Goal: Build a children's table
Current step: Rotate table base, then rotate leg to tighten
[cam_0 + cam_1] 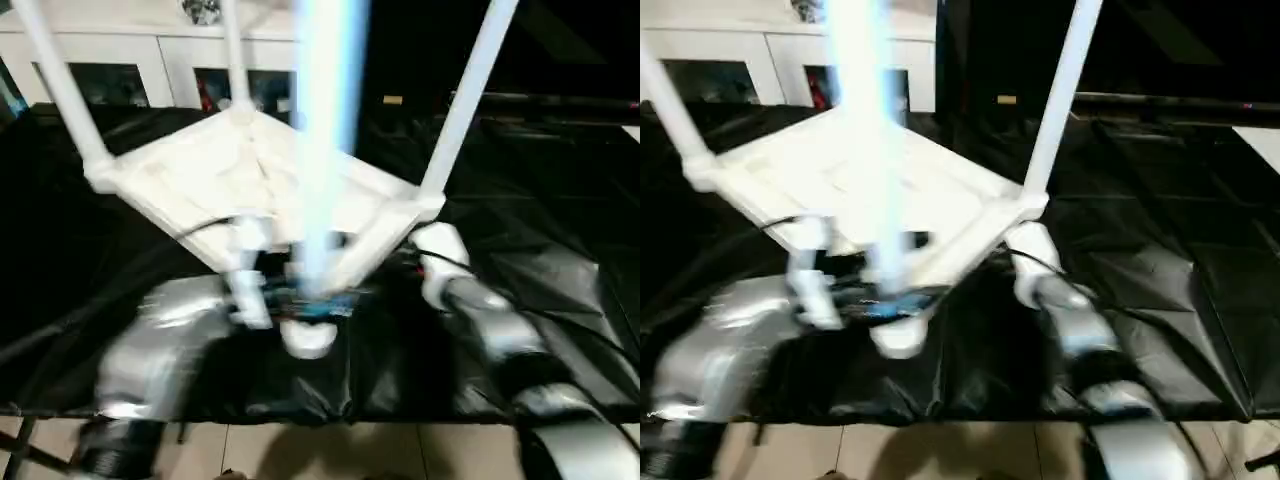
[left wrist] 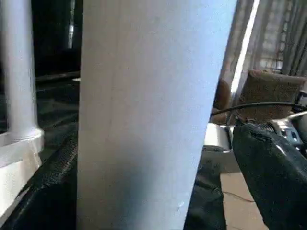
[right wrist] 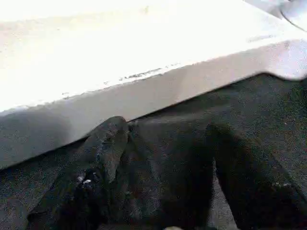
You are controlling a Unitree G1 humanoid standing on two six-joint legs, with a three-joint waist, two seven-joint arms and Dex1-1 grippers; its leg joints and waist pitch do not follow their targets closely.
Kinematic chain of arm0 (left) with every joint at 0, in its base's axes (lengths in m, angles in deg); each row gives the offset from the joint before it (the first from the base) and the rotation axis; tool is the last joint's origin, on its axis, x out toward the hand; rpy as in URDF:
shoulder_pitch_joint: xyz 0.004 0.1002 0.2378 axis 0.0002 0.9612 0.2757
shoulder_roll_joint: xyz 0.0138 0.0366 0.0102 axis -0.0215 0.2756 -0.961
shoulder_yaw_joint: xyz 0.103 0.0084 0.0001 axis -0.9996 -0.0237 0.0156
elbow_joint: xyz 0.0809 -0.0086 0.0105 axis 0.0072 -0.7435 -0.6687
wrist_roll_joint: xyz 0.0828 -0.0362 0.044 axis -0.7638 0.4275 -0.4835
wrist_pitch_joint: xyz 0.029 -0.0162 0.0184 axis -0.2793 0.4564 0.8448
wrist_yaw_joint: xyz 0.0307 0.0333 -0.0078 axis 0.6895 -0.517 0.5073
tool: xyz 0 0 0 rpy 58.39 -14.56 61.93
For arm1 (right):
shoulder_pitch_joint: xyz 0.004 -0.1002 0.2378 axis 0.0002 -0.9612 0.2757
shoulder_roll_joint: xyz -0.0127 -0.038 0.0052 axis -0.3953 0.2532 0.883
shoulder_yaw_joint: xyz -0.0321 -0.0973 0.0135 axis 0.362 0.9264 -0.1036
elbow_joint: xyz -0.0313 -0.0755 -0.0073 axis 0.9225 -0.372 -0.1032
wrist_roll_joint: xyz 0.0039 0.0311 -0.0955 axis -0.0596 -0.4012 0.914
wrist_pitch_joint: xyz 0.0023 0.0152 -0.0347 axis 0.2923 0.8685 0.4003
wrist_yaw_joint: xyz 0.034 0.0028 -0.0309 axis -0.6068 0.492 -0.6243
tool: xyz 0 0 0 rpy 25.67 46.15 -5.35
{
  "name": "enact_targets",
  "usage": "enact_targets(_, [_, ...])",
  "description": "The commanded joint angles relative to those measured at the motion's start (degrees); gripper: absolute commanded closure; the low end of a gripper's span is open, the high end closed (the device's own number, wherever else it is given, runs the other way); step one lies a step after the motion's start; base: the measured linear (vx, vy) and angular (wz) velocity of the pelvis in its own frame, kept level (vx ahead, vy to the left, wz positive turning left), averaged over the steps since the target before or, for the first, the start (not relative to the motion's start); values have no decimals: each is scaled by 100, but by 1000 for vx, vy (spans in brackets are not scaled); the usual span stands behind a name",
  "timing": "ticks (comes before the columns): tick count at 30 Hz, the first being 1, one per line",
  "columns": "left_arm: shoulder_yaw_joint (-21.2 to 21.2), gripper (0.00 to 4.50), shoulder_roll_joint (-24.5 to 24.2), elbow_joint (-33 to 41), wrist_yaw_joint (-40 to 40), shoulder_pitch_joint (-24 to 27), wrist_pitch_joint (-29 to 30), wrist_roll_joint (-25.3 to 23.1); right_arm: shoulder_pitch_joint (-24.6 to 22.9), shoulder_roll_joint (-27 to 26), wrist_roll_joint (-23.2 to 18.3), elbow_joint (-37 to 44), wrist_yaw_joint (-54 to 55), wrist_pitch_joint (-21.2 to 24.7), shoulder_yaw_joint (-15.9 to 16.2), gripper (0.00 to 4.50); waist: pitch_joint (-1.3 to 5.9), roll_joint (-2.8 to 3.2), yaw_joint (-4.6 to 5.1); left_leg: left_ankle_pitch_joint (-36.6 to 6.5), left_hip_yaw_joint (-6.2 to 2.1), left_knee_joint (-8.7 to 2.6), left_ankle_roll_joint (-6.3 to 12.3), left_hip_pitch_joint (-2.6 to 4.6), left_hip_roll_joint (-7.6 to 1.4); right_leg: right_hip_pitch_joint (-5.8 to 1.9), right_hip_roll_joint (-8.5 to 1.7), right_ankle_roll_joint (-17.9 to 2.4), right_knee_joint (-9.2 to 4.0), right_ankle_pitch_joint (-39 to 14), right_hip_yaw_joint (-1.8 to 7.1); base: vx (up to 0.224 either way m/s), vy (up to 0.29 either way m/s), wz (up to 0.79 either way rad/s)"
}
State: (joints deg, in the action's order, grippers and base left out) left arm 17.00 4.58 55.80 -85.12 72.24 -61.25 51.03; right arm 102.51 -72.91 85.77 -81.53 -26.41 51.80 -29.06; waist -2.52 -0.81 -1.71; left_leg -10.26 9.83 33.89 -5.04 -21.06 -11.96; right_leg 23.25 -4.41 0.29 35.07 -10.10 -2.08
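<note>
On the black-covered bench (image 1: 560, 290), toward its near edge, the children's table (image 1: 270, 190) lies upside down, legs up. I judge it light, stiff, slippery plastic; grasp legs low, near the sockets. My left gripper (image 2: 158, 191) stands wide around the near leg (image 2: 148, 105), unclamped. My right gripper (image 3: 163, 158) sits part-open, empty, beside the top's rim. Open room lies right.

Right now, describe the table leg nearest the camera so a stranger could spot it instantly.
On the black-covered bench, the white children's table lies upside down. Four legs stand upright at its corners; the nearest leg rises at the front corner, between the left tool's black fingers.
</note>
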Motion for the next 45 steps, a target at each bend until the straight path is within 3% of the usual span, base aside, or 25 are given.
enact_targets(1, [-366,1,157,-35,25,-147,-75,-123,213,-178,39,-124,-48,-108,70,142,351,4,-21,-1289,42,-383,6,25,-36,-283,-196,-1213,-360,-964,138,0,0,0])
enact_targets(8, [-647,1,788,-598,328,-562,-484,-431,553,-476,215,-648,-87,-431,236,142,352,-35,5,-1328,49,-375,55,13,-37,-294,-219,-1215,-390,-1116,140,0,0,0])
enact_targets(9, [-678,1,859,-715,395,-615,-595,-507,578,-491,222,-699,-45,-453,224,142,353,3,19,-1287,41,-374,80,6,-37,-299,-215,-1268,-373,-981,139,0,0,0])
enact_targets(13, [-671,1,1034,-1006,531,-749,-813,-640,668,-566,164,-798,29,-458,113,142,370,1,41,-1184,46,-361,166,5,-42,-312,-213,-1375,-351,-676,138,0,0,0])
enact_targets(14, [-672,1,1066,-1058,537,-767,-849,-659,702,-599,159,-834,57,-465,84,142,369,36,46,-1177,44,-359,168,9,-44,-310,-213,-1401,-344,-628,137,0,0,0])
enact_targets(17, [-728,1,1216,-1270,606,-789,-1027,-768,943,-794,61,-1069,314,-461,-103,142,377,60,110,-1241,48,-350,208,17,-44,-307,-206,-1554,-347,-520,130,0,0,0])
enact_targets(20, [-756,1,1328,-1472,726,-820,-1206,-890,1161,-927,-49,-1307,505,-514,-276,142,377,66,105,-1256,44,-354,225,22,-56,-315,-213,-1581,-342,-496,127,0,0,0])
enact_targets(21, [-741,1,1446,-1703,895,-905,-1400,-1008,1400,-1028,-152,-1459,567,-529,-397,142,371,198,126,-1322,48,-351,213,47,-58,-288,-199,-1626,-356,-401,122,0,0,0])
enact_targets(23, [-728,1,1487,-1848,969,-965,-1536,-1083,1528,-1065,-141,-1518,504,-564,-381,142,383,123,117,-1347,52,-330,251,35,-44,-328,-199,-1683,-329,-365,121,0,0,0])
enact_targets(24, [-696,1,1500,-2004,1062,-1043,-1692,-1191,1661,-1068,-61,-1584,440,-616,-335,142,376,154,120,-1307,46,-329,285,19,-38,-328,-207,-1686,-331,-374,122,0,0,0])
enact_targets(25, [-634,1,1471,-2120,1071,-1108,-1771,-1226,1741,-1013,-4,-1618,418,-660,-330,142,383,93,129,-1198,52,-319,333,4,-42,-345,-220,-1689,-331,-361,125,0,0,0])
enact_targets(26, [-594,1,1451,-2178,1063,-1142,-1800,-1230,1778,-975,16,-1633,419,-681,-344,142,373,125,113,-1160,49,-319,352,4,-38,-337,-228,-1697,-329,-391,126,0,0,0])
enact_targets(27, [-531,1,1357,-2231,1031,-1181,-1811,-1239,1773,-865,41,-1604,388,-717,-345,142,377,63,120,-1070,60,-311,383,-11,-46,-346,-231,-1687,-323,-340,131,0,0,0])
enact_targets(28, [-490,1,1298,-2273,1012,-1205,-1829,-1254,1773,-788,61,-1604,369,-752,-351,142,377,72,99,-974,60,-310,430,-7,-49,-346,-238,-1694,-307,-287,132,0,0,0])
enact_targets(29, [-433,1,1071,-2316,934,-1185,-1961,-1345,1647,-576,43,-1485,186,-825,-373,142,374,16,85,-939,66,-307,477,-4,-51,-342,-236,-1667,-312,-295,130,0,0,0])
enact_targets(30, [-427,1,1045,-2321,926,-1183,-1977,-1355,1632,-553,40,-1472,165,-833,-375,142,371,42,67,-941,65,-310,511,12,-63,-335,-243,-1670,-307,-320,135,0,0,0])
enact_targets(34, [-422,1,547,-2179,459,-956,-1894,-1304,1272,-133,48,-1159,-227,-978,-348,142,364,5,-35,-741,92,-306,547,39,-74,-305,-230,-1632,-279,-272,138,0,0,0])
enact_targets(37, [-451,1,-11,-2085,28,-687,-1770,-1324,774,363,79,-758,-690,-941,-295,142,370,33,-89,-795,96,-304,493,63,-72,-287,-219,-1572,-270,-330,139,0,0,0])
enact_targets(40, [-510,1,-275,-2064,-189,-565,-1630,-1339,479,617,102,-495,-954,-894,-248,142,355,20,-155,-887,105,-315,402,62,-66,-290,-209,-1507,-294,-481,140,0,0,0])
enact_targets(41, [-538,1,-342,-2066,-256,-537,-1580,-1337,388,683,92,-395,-1051,-880,-238,126,348,43,-155,-962,94,-324,353,49,-60,-291,-215,-1494,-298,-612,139,0,0,0])
enact_targets(45, [-716,34,-631,-2502,-337,-634,-1613,-1643,-404,1064,-306,854,-2012,-400,-313,97,311,15,-185,-1303,86,-356,300,46,-65,-297,-204,-1229,-375,-1144,148,0,0,0])
